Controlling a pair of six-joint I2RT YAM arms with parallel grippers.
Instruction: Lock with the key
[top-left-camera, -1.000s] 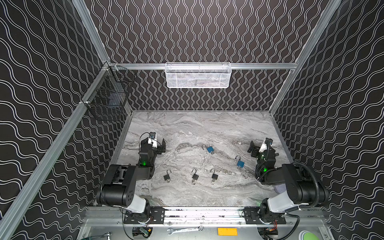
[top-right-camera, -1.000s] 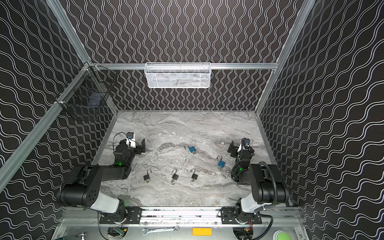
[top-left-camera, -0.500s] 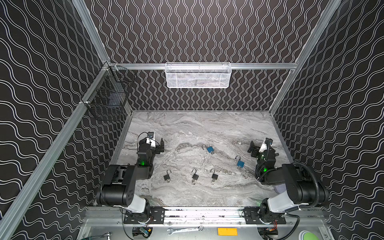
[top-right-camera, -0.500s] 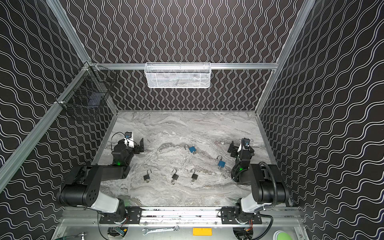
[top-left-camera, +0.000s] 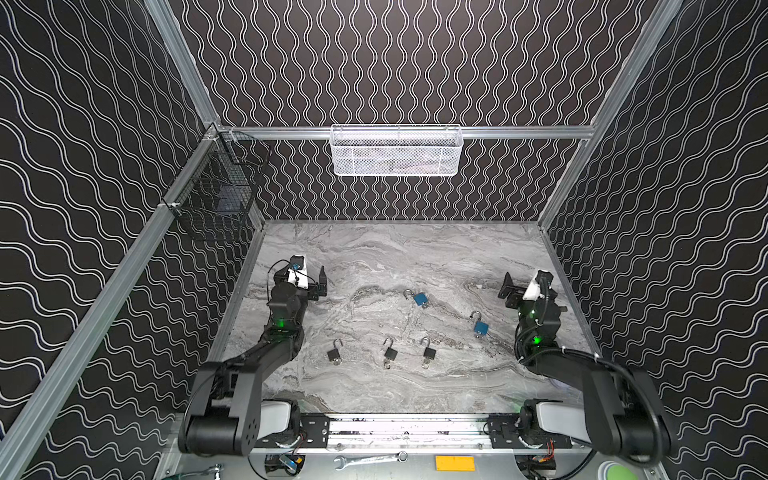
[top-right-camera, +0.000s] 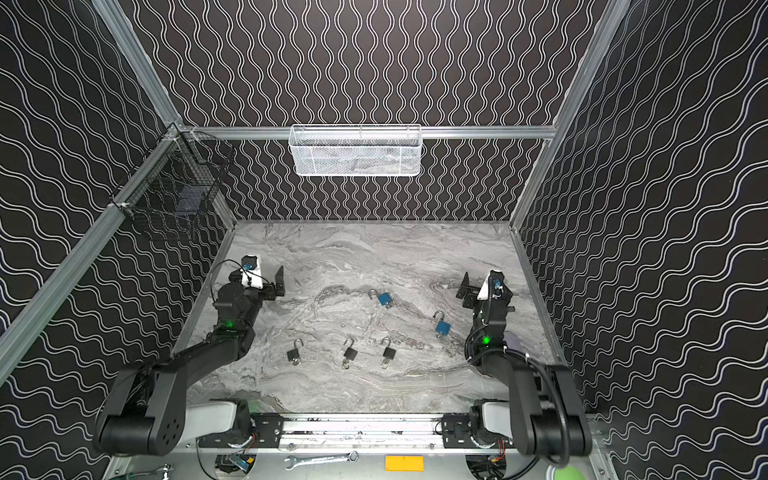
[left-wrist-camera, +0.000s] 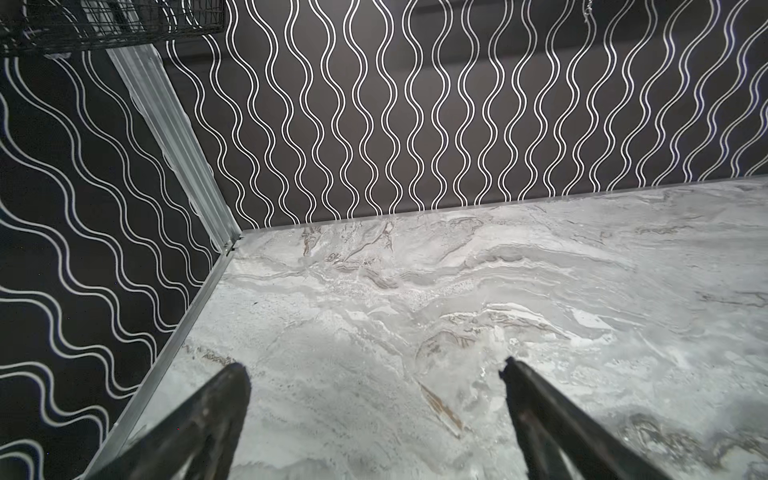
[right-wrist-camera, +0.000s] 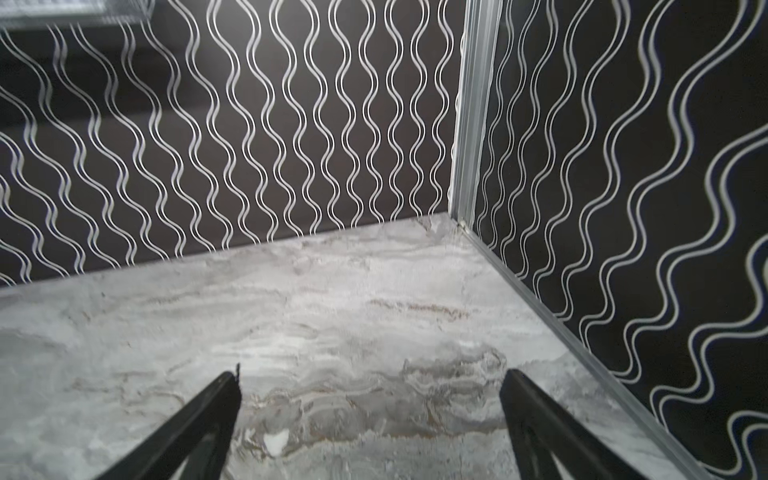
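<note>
Three black padlocks (top-left-camera: 334, 354) (top-left-camera: 390, 353) (top-left-camera: 428, 353) lie in a row on the marble table (top-left-camera: 374, 249), shackles raised. A small silvery key (top-left-camera: 386, 365) seems to stick out of the near end of each. Two blue padlocks (top-left-camera: 420, 298) (top-left-camera: 481, 327) lie farther right. My left gripper (top-left-camera: 308, 277) (left-wrist-camera: 374, 368) hovers open by the left wall, empty, well away from the locks. My right gripper (top-left-camera: 523, 283) (right-wrist-camera: 371, 376) is open and empty by the right wall, beyond the blue locks. Both wrist views show only bare marble between the fingers.
A white mesh basket (top-left-camera: 395, 151) hangs on the back wall. On the left rail is a black wire basket (top-left-camera: 216, 199). Patterned walls close in three sides. A wrench (top-left-camera: 370, 459) lies on the front frame below the table edge.
My left gripper has risen a little. The right gripper has risen too, and the padlocks have not moved.
</note>
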